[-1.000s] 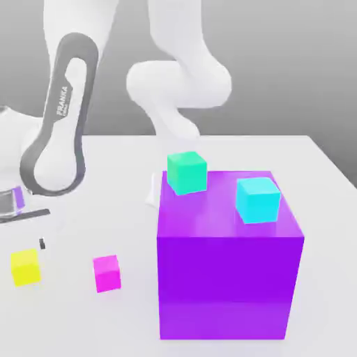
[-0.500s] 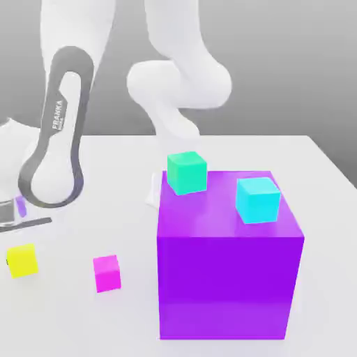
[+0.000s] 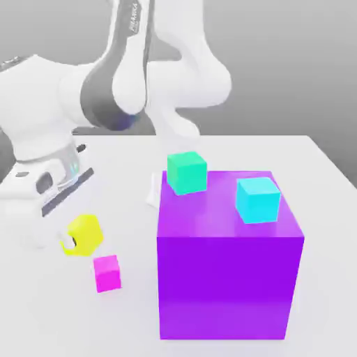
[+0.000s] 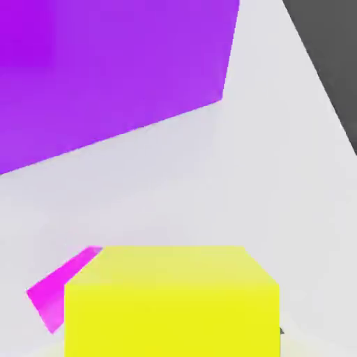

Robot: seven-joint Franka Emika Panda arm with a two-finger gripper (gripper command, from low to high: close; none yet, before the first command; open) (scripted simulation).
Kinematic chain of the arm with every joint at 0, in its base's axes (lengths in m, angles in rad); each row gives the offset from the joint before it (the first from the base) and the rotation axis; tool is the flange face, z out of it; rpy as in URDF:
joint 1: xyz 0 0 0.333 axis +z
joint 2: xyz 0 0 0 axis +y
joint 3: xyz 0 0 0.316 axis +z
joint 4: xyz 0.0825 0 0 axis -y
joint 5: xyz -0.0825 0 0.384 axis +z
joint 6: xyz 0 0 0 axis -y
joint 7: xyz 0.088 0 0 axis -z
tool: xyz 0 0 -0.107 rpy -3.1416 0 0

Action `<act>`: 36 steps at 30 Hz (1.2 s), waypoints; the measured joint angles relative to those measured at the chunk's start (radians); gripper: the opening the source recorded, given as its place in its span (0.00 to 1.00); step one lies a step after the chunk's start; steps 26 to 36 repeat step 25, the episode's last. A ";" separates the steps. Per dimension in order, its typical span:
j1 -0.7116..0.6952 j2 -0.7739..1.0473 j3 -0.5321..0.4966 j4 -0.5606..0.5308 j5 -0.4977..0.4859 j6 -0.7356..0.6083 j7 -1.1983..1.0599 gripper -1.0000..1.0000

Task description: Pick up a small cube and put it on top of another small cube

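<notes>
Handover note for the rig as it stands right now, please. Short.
Gripper: shut on the yellow cube, which is lifted off the table and tilted.
Magenta cube: on the table, just below the yellow one in the exterior view, left of the purple block.
Green cube and cyan cube: on top of the purple block.
Done: pickup.
Left: carry the yellow cube over another small cube, set it on top, release.
</notes>
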 joint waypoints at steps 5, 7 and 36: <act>0.070 -0.178 0.059 -0.014 -0.106 -0.140 -0.200 0.00; 0.099 -0.252 0.085 -0.020 -0.152 -0.198 -0.279 0.00; 0.245 -0.617 0.223 -0.176 -0.438 -0.367 -0.705 1.00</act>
